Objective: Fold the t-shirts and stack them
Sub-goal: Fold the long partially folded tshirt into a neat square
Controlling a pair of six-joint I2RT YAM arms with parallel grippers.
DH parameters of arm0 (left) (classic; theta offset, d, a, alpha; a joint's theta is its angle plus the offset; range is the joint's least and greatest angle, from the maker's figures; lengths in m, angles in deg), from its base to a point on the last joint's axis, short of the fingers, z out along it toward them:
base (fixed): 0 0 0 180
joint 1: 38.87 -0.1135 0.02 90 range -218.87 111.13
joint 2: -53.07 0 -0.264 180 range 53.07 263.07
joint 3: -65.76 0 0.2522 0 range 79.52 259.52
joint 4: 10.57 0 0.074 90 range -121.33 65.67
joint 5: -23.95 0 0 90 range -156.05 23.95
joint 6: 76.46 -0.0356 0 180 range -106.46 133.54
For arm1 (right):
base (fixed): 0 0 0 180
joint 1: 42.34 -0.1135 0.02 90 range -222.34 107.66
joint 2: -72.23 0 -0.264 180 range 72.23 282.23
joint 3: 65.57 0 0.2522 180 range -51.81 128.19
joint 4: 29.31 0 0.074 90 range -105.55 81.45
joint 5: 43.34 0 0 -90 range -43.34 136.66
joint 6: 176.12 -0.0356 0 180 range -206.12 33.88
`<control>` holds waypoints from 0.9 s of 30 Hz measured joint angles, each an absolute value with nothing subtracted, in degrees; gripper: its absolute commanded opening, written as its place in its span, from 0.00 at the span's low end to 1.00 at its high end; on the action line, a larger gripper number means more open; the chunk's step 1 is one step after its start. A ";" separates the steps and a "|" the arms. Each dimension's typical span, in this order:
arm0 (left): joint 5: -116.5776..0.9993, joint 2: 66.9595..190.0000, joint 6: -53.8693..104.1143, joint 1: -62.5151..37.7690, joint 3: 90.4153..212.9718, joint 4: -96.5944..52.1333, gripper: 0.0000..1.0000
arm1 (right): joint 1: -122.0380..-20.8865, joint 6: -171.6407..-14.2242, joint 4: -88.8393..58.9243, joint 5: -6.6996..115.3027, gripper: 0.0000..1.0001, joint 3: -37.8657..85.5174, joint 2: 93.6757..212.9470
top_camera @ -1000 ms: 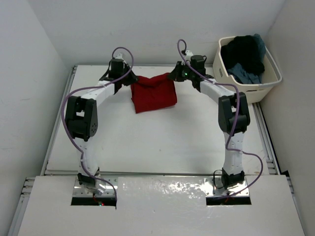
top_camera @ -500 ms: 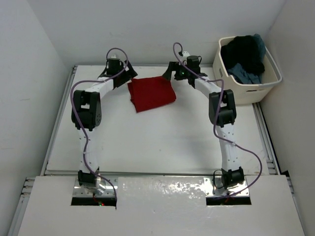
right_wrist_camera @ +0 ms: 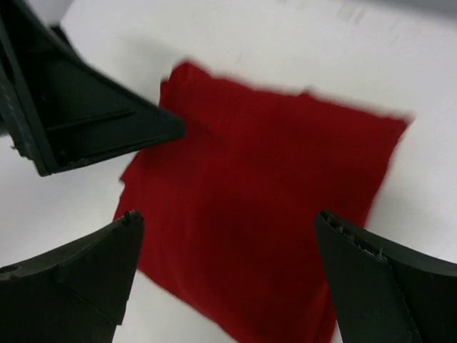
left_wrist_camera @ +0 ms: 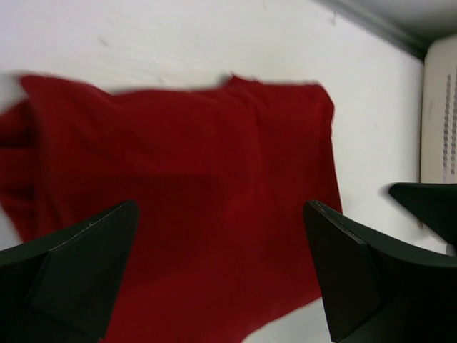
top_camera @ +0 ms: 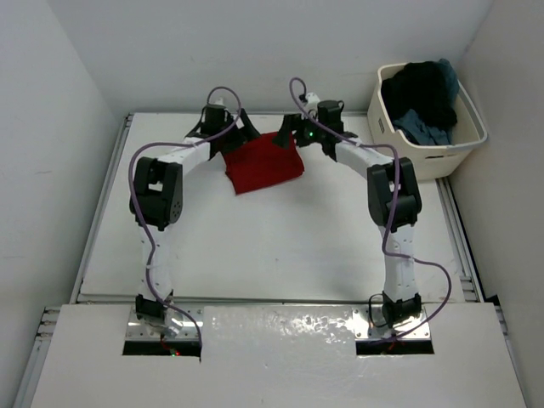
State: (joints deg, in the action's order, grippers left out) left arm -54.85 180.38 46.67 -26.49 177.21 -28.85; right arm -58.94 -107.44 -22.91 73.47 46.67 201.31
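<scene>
From above, the red shirt lies folded on the table at upper centre. It is well apart from the tub at upper right, which holds the other shirts. The left fingers and right fingers hang spread over its far edge, close together, so a careless swing could knock them into each other.

In the left wrist view nothing is pinched. The cloth bunches at the left edge, where a low finger might catch it and drag the fold open.

In the right wrist view a left finger's tip sits by the shirt's upper-left corner, which looks the likeliest place to snag.
</scene>
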 measured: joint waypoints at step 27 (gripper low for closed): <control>-58.87 147.05 45.60 -8.59 138.18 -37.66 1.00 | -70.15 -105.65 -18.19 69.05 0.99 -12.28 152.81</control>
State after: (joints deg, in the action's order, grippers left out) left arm -58.87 147.05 45.60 -8.59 138.18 -37.66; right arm -70.15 -105.65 -18.19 69.05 -12.28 152.81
